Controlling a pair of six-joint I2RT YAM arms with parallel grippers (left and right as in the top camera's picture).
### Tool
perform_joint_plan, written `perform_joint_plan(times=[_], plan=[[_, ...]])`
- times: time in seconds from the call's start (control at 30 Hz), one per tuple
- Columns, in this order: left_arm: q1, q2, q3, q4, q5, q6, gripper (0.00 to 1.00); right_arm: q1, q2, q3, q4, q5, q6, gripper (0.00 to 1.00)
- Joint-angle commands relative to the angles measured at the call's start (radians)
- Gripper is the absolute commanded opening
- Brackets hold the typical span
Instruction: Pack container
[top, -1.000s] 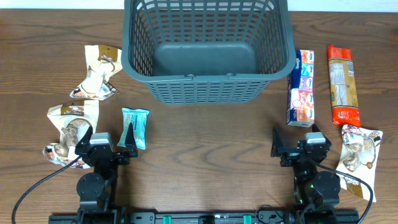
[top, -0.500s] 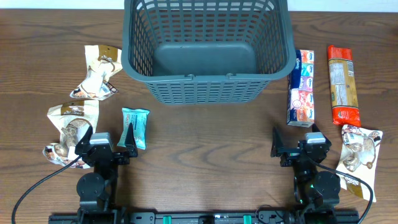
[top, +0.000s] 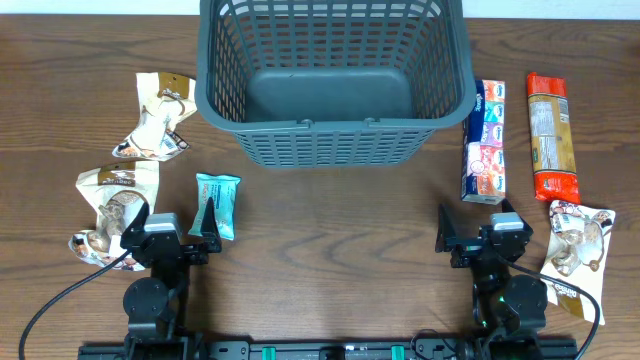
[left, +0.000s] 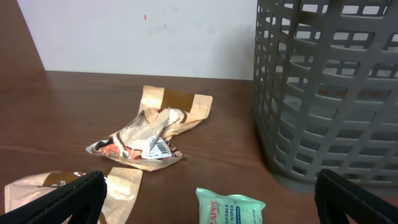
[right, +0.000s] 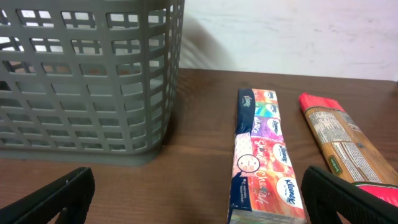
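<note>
At the far-centre edge of the table (top: 330, 250), the container (top: 335, 145) sat upright with its open top up, dark grey lattice walls, solid floor in plain view from overhead. Both arms were parked at the near edge, well apart from it. On the left gripper (top: 170, 228) the jaws were spread wide, gripping nothing. In the left wrist view its fingers (left: 62, 199) showed only at the two bottom corners, with the teal wipes pack (top: 217, 203) lying flat on the wood ahead, between them, right of centre. Overhead, one finger overlapped that pack's left edge; couldn't tell if they touched. Same for the right gripper (top: 477, 235): jaws wide, nothing held, fingers (right: 56, 199) at the bottom corners of the right wrist view. Left of the container, the upper brown bag (top: 155, 118) lay crumpled, near the left wall but apart. The lower brown bag (top: 110, 205), also crumpled, lay just beside the left gripper. Right of the container, the tissue pack (top: 485, 140) lay lengthwise, pointing away from the arms, near the right wall with a gap visible in the right wrist view. The red-orange packet (top: 552, 135) ran parallel, further right, apart. The right brown bag (top: 575, 245) lay just beside the right gripper.
</note>
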Motion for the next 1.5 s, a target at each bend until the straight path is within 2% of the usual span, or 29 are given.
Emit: perform_joint_plan(times=[0.0, 0.67, 0.8, 0.93, 1.07, 1.23, 1.47], plan=[[-0.004, 0.001, -0.018, -0.041, 0.002, -0.005, 0.99, 0.016, -0.006, -0.004, 0.001, 0.01, 0.008, 0.99], [-0.004, 0.001, -0.018, -0.04, 0.002, -0.004, 0.99, 0.016, -0.006, -0.004, -0.002, -0.01, 0.017, 0.99], [-0.004, 0.001, -0.018, -0.04, 0.011, -0.01, 0.99, 0.015, -0.006, -0.004, 0.002, -0.007, 0.07, 0.99], [-0.004, 0.001, -0.018, -0.04, 0.011, -0.039, 0.99, -0.001, -0.002, -0.003, 0.011, 0.015, 0.191, 0.99], [-0.003, 0.001, -0.018, -0.04, 0.01, -0.039, 0.99, -0.048, 0.036, 0.06, 0.014, 0.047, 0.213, 0.99], [-0.003, 0.001, -0.018, -0.04, 0.009, -0.039, 0.99, -0.129, 0.227, 0.269, -0.057, 0.014, 0.212, 0.99], [-0.003, 0.001, -0.018, -0.04, 0.009, -0.038, 0.99, -0.213, 0.687, 0.705, -0.355, -0.033, 0.212, 0.99]])
